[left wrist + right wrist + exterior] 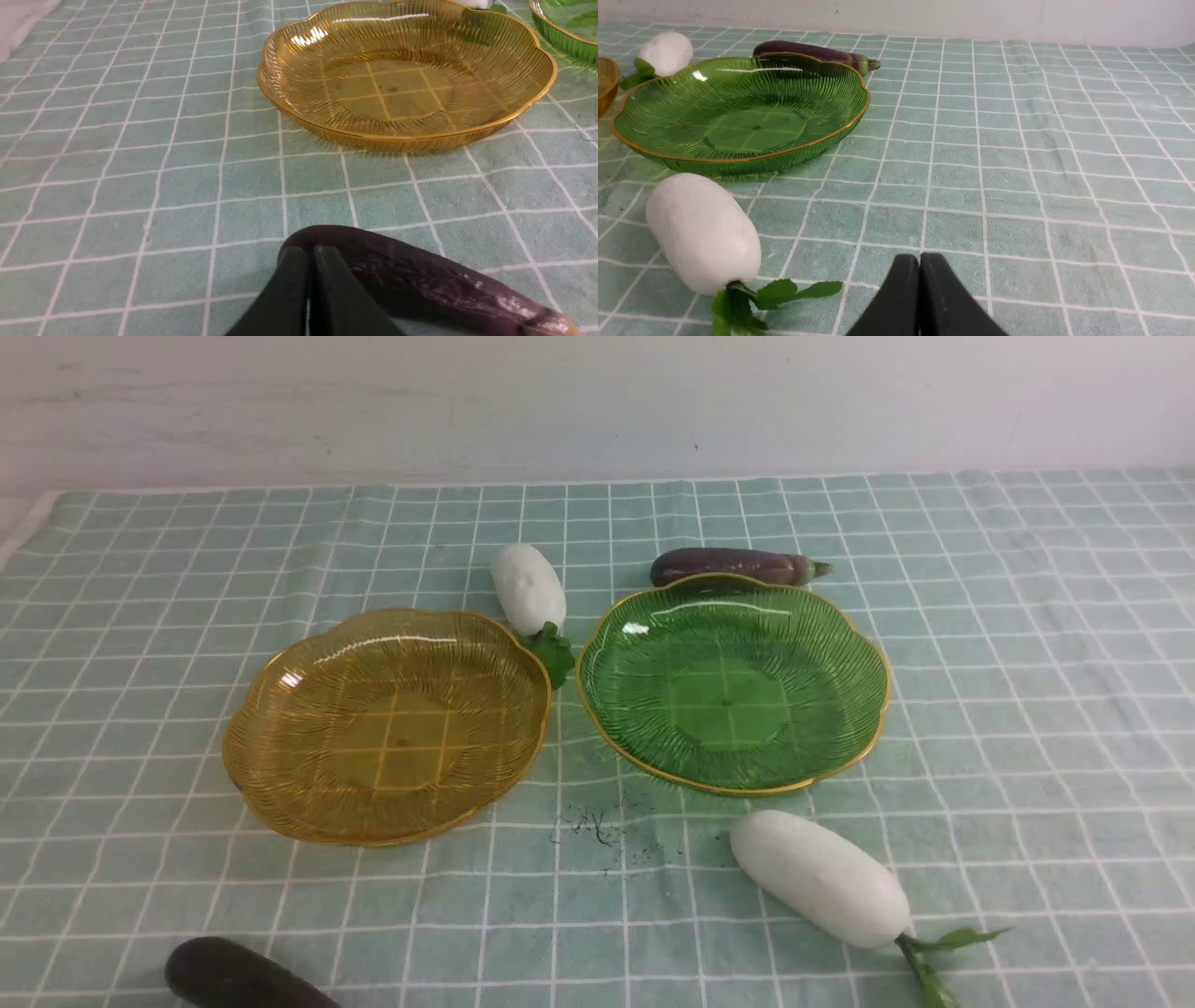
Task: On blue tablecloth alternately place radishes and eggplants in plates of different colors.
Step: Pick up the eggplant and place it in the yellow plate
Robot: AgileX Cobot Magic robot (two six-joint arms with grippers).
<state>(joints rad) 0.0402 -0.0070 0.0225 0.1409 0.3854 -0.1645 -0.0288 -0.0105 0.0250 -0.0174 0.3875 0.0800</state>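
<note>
I'm seeing the left gripper (311, 255) and right gripper (920, 262) pressed together, both empty. I'm worrying the left one, lowering unopened, shoves the glossy near eggplant (420, 275) away.

Wall (597, 401): off-white, matte, plain; faint grey streaks toward the left, a few small dark specks; runs straight along the desk's far edge.
Desk (13, 527): pale bare strip showing at the far left corner.
Light: soft, even, cool white.

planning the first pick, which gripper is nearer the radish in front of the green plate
Right. The right gripper sits beside that radish; the left gripper is at the near eggplant, radish out of its view.
</note>
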